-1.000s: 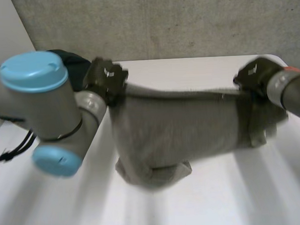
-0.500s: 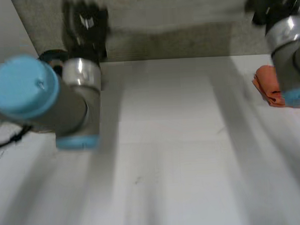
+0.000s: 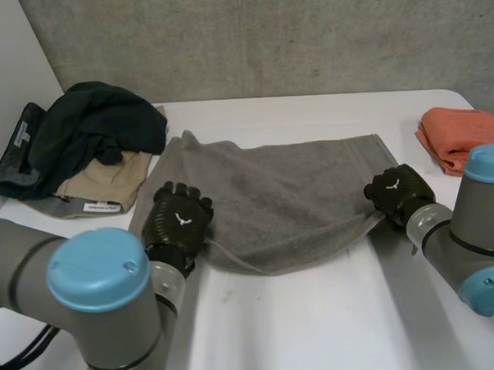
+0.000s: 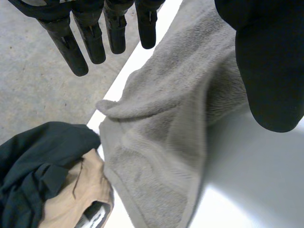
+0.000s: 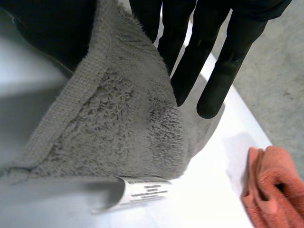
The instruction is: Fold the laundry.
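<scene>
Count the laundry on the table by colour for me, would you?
1 grey towel
1 orange cloth
1 dark garment
1 tan garment
Total: 4 that I can tell apart; more may lie hidden under the dark one.

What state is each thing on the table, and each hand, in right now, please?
grey towel: spread out, far left corner turned up, not yet folded.
left hand: open, fingers straight, at the towel's near left edge.
right hand: shut on the towel's near right corner.
orange cloth: folded over, apart from the towel.
pile of clothes: heaped, unfolded.
</scene>
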You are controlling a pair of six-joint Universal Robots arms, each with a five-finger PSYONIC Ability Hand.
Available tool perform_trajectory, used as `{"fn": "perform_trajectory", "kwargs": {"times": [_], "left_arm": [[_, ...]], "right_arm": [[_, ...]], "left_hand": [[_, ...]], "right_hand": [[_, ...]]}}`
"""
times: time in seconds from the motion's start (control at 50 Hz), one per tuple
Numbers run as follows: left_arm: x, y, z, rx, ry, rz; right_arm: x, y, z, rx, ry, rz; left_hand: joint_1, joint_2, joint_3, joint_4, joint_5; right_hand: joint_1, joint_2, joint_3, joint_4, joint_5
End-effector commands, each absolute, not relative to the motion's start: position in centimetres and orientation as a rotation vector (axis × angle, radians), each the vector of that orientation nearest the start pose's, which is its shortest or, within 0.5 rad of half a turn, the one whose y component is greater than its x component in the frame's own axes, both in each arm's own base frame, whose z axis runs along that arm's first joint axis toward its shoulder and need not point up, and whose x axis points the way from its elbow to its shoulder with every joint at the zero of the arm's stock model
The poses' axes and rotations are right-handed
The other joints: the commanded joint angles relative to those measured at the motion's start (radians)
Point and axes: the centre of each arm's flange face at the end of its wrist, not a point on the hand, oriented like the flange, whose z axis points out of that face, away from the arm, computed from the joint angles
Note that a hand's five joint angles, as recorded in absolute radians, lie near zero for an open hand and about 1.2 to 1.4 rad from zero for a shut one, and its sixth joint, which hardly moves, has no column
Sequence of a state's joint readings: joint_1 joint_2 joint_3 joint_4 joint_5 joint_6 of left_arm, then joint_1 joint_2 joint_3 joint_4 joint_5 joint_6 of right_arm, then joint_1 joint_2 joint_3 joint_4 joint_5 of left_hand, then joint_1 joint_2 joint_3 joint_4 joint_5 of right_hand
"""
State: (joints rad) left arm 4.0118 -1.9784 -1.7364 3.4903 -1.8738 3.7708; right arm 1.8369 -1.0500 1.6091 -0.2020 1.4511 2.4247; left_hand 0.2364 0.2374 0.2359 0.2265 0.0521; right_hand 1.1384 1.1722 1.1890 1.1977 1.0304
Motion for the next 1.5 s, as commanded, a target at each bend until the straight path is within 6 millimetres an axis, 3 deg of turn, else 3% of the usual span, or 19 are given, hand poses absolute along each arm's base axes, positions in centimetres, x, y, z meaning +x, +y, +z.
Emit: {"fn": "perform_trajectory", "kwargs": {"times": [0.02,0.16,0.3,0.42,0.54,0.6,0.8,0.92,1.2,1.32,1.44,1.5], "left_arm": [[-26.8,-22.1,18.3,1.059,1.98,-1.852],[-24.5,-22.2,16.5,1.254,2.101,-1.844],[-23.2,-22.9,15.0,1.252,2.17,-1.794],[-23.2,-24.4,13.4,1.192,2.22,-1.82],[-24.0,-26.2,14.3,1.054,2.194,-2.013],[-24.4,-26.7,13.8,1.023,2.239,-2.029],[-26.9,-26.7,11.9,1.107,2.292,-2.015],[-27.7,-26.2,11.8,1.154,2.324,-1.973],[-27.6,-26.3,11.9,1.158,2.33,-1.95],[-27.9,-27.3,9.9,1.151,2.343,-1.911],[-26.7,-29.8,10.7,0.896,2.238,-1.898],[-26.3,-30.0,11.6,0.843,2.207,-1.915]], "right_arm": [[23.1,-30.0,14.8,-1.374,2.302,-1.891],[23.1,-29.6,14.4,-1.383,2.293,-1.869],[23.1,-29.6,14.4,-1.383,2.296,-1.867],[23.0,-29.4,14.1,-1.384,2.306,-1.85],[22.9,-29.0,13.7,-1.387,2.318,-1.828],[22.8,-28.9,13.6,-1.387,2.323,-1.822],[22.8,-28.9,13.5,-1.386,2.328,-1.821],[22.7,-29.0,13.6,-1.384,2.33,-1.824],[22.5,-29.4,13.7,-1.373,2.336,-1.835],[22.4,-29.4,13.7,-1.37,2.343,-1.836],[22.1,-29.9,14.1,-1.357,2.355,-1.861],[21.8,-30.2,14.5,-1.35,2.362,-1.873]], "left_hand": [[-0.002,-0.003,-0.002,0.007,0.007],[0.176,0.176,0.177,0.186,0.186],[0.326,0.325,0.327,0.336,0.336],[0.309,0.308,0.309,0.319,0.319],[0.271,0.27,0.271,0.281,0.28],[0.268,0.267,0.268,0.278,0.278],[0.265,0.264,0.265,0.275,0.275],[0.265,0.264,0.265,0.275,0.275],[0.265,0.264,0.265,0.275,0.275],[0.297,0.296,0.297,0.307,0.307],[0.455,0.454,0.456,0.465,0.465],[0.578,0.577,0.579,0.588,0.588]], "right_hand": [[0.258,0.224,0.207,0.199,0.191],[0.258,0.224,0.207,0.199,0.191],[0.258,0.224,0.207,0.199,0.191],[0.258,0.224,0.207,0.199,0.191],[0.258,0.224,0.207,0.199,0.191],[0.258,0.224,0.207,0.199,0.191],[0.258,0.224,0.207,0.199,0.191],[0.258,0.224,0.207,0.199,0.191],[0.258,0.224,0.207,0.199,0.191],[0.258,0.224,0.207,0.199,0.191],[0.258,0.224,0.207,0.199,0.191],[0.258,0.224,0.207,0.199,0.191]]}}
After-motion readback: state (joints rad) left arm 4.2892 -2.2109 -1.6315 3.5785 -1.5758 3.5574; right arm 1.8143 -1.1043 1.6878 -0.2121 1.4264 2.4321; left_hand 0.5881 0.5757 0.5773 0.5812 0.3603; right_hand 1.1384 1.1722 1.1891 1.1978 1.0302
